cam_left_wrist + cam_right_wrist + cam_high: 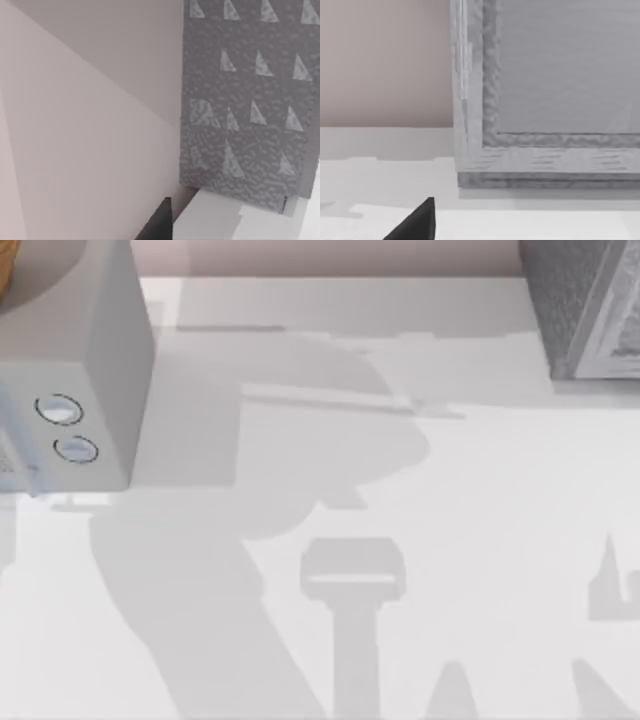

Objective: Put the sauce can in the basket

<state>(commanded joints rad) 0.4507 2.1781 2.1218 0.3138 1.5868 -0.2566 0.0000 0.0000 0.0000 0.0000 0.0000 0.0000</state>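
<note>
Sauce can: its place cannot be told from any of the three views.

From above, a white table (480, 490) is seen, crossed by grey shadows. At its far left a plain grey box (100, 360) is set, with two round ringed marks (58, 410) on its front, one above the other. A tan curved shape (5, 270) is cut off at the corner above that box; too little is seen for it to be named. At the far right a rough-textured grey box (580, 310) is placed, well apart from the plain one.

In the left wrist view, a dark pointed part of the left gripper (159, 225) is seen near the textured box, whose side is patterned with pale triangles. A pale pinkish wall (75, 125) lies behind. Whether this gripper is released or clenched cannot be told.

In the right wrist view, a dark pointed part of the right gripper (417, 222) is seen above the table, near a framed face of the textured box. Its state cannot be told either.
</note>
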